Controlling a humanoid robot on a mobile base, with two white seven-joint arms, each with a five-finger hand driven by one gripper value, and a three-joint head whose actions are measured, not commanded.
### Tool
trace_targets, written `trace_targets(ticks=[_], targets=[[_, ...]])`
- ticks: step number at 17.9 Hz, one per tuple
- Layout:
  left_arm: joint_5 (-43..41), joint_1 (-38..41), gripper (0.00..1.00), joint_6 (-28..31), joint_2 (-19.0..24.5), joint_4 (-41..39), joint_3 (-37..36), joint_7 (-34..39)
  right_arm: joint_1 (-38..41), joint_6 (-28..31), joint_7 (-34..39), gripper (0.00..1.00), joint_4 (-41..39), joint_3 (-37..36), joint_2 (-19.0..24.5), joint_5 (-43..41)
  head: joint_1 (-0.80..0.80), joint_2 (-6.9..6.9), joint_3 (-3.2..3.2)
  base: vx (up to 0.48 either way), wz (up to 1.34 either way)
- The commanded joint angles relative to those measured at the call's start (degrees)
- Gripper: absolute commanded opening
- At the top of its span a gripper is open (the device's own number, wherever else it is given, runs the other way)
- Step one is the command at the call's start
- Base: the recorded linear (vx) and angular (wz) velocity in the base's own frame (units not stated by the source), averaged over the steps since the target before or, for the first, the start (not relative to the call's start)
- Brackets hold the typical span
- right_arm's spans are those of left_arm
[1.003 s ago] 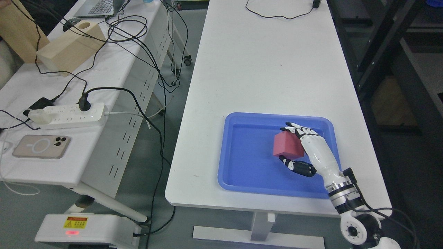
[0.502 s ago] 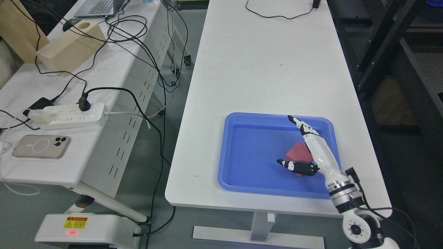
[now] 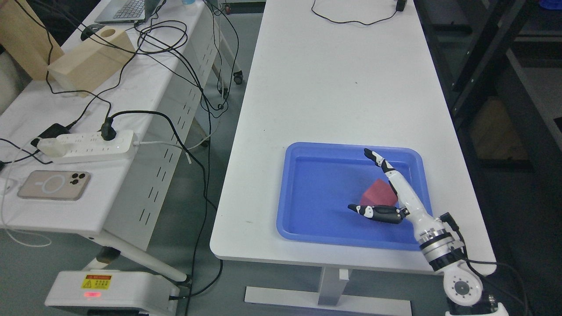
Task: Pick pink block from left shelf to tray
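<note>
A white power strip (image 3: 85, 147) lies on the left white tabletop (image 3: 39, 105). Just in front of it rests a beige smartphone (image 3: 53, 185); well behind it sit a pale wooden box (image 3: 90, 61) and a grey laptop (image 3: 125, 9).

Right hand open over the blue tray

The white-and-black right hand (image 3: 386, 193) spreads its fingers beside a pink foam block (image 3: 378, 193) lying in the blue plastic tray (image 3: 316, 193) on the white surface (image 3: 333, 87)
</note>
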Motion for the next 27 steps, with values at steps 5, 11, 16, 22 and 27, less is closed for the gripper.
trace_targets(ticks=[5,11,16,22,27], targets=[[0.0,-1.67,1.0,-0.03,1.0,-1.0,0.0,0.03,-0.04,0.42,0.99,1.0,0.0,-2.61,-1.0,-28.04,0.0,0.0,0.0,-0.071,0.0],[0.0,-1.67,1.0,-0.03,1.0,-1.0,0.0,0.03,0.05,1.47,3.97,1.0,0.09,-2.79,-1.0,-28.93,0.0,0.0,0.0,-0.161,0.01],[0.0,-1.76,1.0,-0.03,1.0,-1.0,0.0,0.03,-0.04,7.18,6.97,1.0,0.09,-3.84,-1.0,-28.84,0.0,0.0,0.0,-0.185,0.09],[0.0,-1.67,1.0,-0.03,1.0,-1.0,0.0,0.03,-0.04,8.15,6.01,1.0,1.66,-5.25,-1.0,-27.0,0.0,0.0,0.0,-0.144,-0.05],[0.0,-1.67,1.0,-0.03,1.0,-1.0,0.0,0.03,-0.04,7.71,4.51,1.0,3.52,-5.16,-1.0,-22.16,0.0,0.0,0.0,-0.143,-0.31]])
